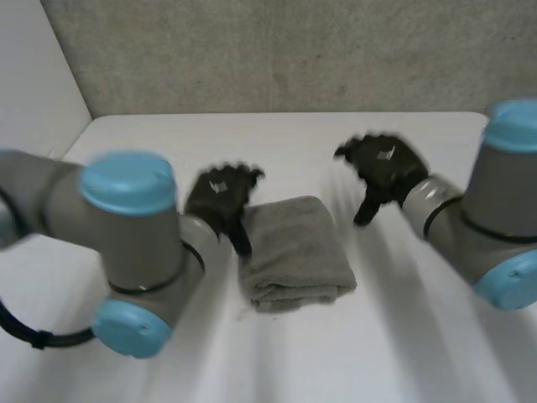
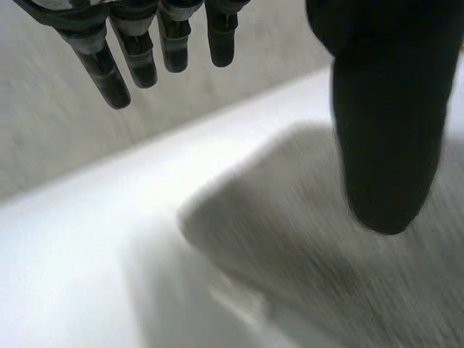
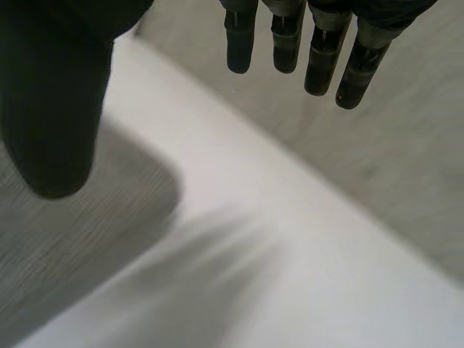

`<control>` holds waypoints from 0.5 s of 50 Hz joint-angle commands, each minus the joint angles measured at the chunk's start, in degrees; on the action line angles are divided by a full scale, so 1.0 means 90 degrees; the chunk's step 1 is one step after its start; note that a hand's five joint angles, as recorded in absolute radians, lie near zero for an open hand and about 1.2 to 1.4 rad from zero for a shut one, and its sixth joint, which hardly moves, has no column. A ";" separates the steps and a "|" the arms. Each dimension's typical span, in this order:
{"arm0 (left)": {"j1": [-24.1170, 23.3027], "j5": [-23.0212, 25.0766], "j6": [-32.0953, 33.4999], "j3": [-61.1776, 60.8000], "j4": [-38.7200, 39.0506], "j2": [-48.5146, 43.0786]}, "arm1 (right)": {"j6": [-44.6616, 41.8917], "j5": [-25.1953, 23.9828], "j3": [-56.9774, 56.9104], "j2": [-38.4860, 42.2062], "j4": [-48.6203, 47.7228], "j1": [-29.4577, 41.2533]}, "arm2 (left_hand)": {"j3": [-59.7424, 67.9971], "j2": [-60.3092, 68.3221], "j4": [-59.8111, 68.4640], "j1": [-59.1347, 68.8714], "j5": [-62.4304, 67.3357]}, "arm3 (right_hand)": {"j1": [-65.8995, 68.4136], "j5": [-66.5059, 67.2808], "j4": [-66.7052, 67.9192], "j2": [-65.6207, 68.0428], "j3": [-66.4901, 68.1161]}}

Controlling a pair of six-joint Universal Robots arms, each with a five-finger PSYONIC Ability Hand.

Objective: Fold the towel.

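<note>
Towel (image 1: 295,252): grey terry cloth folded into a compact, thick block, with stacked layers showing along its near edge. It lies flat in the middle of the white surface (image 1: 294,143).

Surface: it extends past the towel on every side and meets a speckled grey wall (image 1: 294,50) beyond the towel's far edge.

My left arm (image 1: 126,243): grey joints with light-blue caps, reaching in on the towel's left.

My right arm (image 1: 495,210): of the same build, on the towel's right and well apart from it.

My left hand (image 1: 220,197): black, just beside the towel's far left corner. It does not touch the cloth.

My right hand (image 1: 386,168): black, off the towel's far right corner and apart from the cloth.

Left fingers (image 2: 109,65): straight and side by side, gripping nothing. They point past a rounded corner of the towel (image 2: 326,254) toward the wall.

Left thumb (image 2: 388,130): straight, spread wide from the fingers, hanging over the towel's top face.

Right fingers (image 3: 319,58): likewise straight and relaxed, gripping nothing. They point toward the wall beyond the towel (image 3: 72,225).

Right thumb (image 3: 54,109): held wide of the fingers, off the towel's right edge.
</note>
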 commanded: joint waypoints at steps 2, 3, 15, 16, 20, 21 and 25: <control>0.0888 -0.0275 -0.0003 0.0032 -0.0545 0.2347 | 0.0563 0.0957 -0.0129 -0.1610 -0.0055 -0.0047 | 0.0073 0.0070 0.0052 0.0037 -0.0145 | -0.0196 -0.0406 -0.0389 -0.0393 -0.0262; 0.0889 -0.0276 -0.0003 0.0032 -0.0547 0.2351 | 0.0612 0.1104 -0.0129 -0.1855 -0.0055 -0.0076 | 0.0073 0.0070 0.0052 0.0037 -0.0145 | -0.0196 -0.0406 -0.0389 -0.0393 -0.0262; 0.1241 -0.0432 -0.0013 -0.0407 -0.1250 0.3601 | 0.0593 0.1447 0.0154 -0.2570 0.0013 -0.0077 | 0.0073 0.0070 0.0052 0.0037 -0.0145 | -0.0196 -0.0406 -0.0389 -0.0393 -0.0262; 0.1241 -0.0422 -0.0022 -0.0436 -0.1250 0.3611 | 0.0584 0.1437 0.0203 -0.2599 0.0013 -0.0057 | 0.0073 0.0070 0.0052 0.0037 -0.0145 | -0.0196 -0.0406 -0.0389 -0.0393 -0.0262; 0.1241 -0.0403 -0.0023 -0.0466 -0.1250 0.3621 | 0.0603 0.1447 0.0242 -0.2629 0.0023 -0.0047 | 0.0073 0.0070 0.0052 0.0037 -0.0145 | -0.0196 -0.0406 -0.0389 -0.0393 -0.0262; 0.1241 -0.0403 -0.0023 -0.0466 -0.1250 0.3621 | 0.0603 0.1457 0.0261 -0.2638 0.0023 -0.0038 | 0.0073 0.0070 0.0052 0.0037 -0.0145 | -0.0196 -0.0406 -0.0389 -0.0393 -0.0262; 0.1250 -0.0403 -0.0071 -0.0476 -0.1240 0.3601 | 0.0583 0.1447 0.0330 -0.2638 0.0003 0.0011 | 0.0073 0.0070 0.0052 0.0037 -0.0145 | -0.0196 -0.0406 -0.0389 -0.0393 -0.0262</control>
